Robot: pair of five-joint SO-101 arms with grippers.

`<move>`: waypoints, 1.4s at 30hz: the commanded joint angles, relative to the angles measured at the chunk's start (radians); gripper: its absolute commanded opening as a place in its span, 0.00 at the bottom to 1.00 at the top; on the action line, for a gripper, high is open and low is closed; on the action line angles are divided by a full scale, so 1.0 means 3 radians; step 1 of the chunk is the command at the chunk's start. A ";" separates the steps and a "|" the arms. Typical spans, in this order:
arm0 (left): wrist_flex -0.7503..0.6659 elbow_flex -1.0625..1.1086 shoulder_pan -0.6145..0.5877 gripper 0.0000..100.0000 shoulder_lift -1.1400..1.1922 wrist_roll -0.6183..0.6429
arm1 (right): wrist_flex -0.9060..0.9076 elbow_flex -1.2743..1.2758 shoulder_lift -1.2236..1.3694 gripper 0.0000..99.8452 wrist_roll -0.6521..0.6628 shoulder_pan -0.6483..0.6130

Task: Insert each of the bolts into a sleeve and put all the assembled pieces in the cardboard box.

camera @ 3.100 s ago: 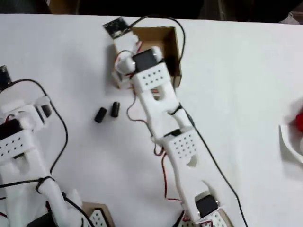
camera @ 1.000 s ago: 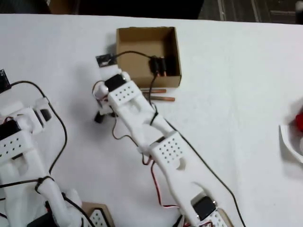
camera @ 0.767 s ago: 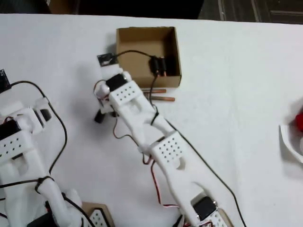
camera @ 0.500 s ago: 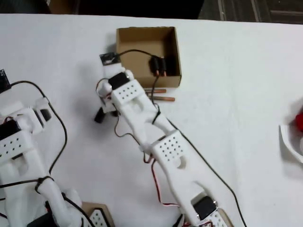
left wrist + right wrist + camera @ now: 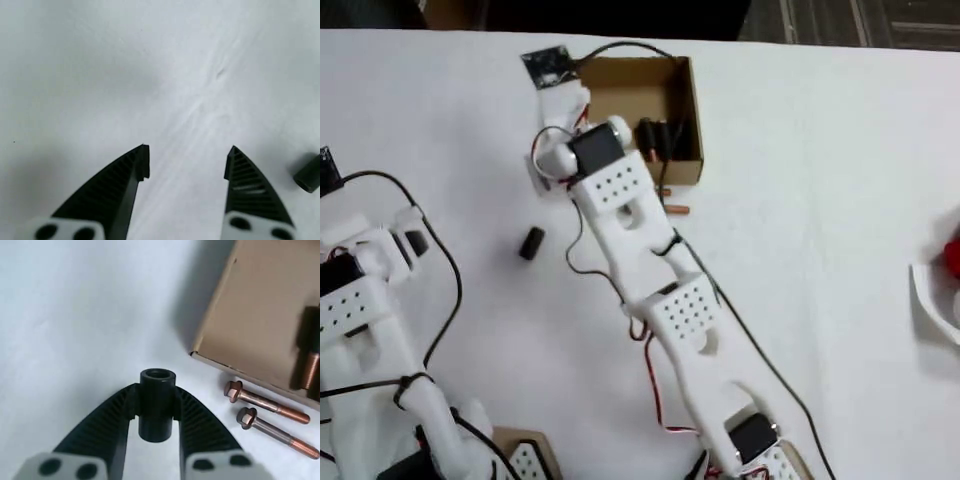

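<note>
My right gripper point(image 5: 156, 390) is shut on an upright black sleeve point(image 5: 156, 410), held above the table just off the cardboard box's point(image 5: 260, 315) front left corner. Two copper bolts point(image 5: 265, 401) lie loose on the table along the box's front wall, one visible beside the right arm point(image 5: 675, 209). Assembled pieces point(image 5: 658, 137) lie inside the box point(image 5: 620, 90). Another black sleeve point(image 5: 531, 243) lies on the table to the left of the right arm point(image 5: 620, 200). My left gripper point(image 5: 187, 162) hangs open over bare table, with that sleeve point(image 5: 309, 173) off to one side.
The left arm point(image 5: 360, 290) stands at the table's left edge with its cables. A white dish point(image 5: 935, 300) with something red sits at the right edge. The arms' bases have tan edges.
The right gripper has lifted one of the two sleeves off the table and carried it back toward the box's left front corner. The left arm has not moved.
</note>
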 commanded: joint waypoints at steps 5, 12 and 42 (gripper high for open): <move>0.0000 -0.0141 0.0046 0.26 -0.0097 -0.0015 | 0.0074 -0.0164 -0.0381 0.02 0.0036 0.0222; 0.0000 -0.0141 0.0286 0.26 -0.0092 0.0000 | 0.0079 -0.0169 -0.0678 0.02 0.0036 0.0289; -0.0077 -0.0146 0.0767 0.26 -0.0102 0.0010 | -0.0069 0.2874 -0.3572 0.02 -0.0199 0.0816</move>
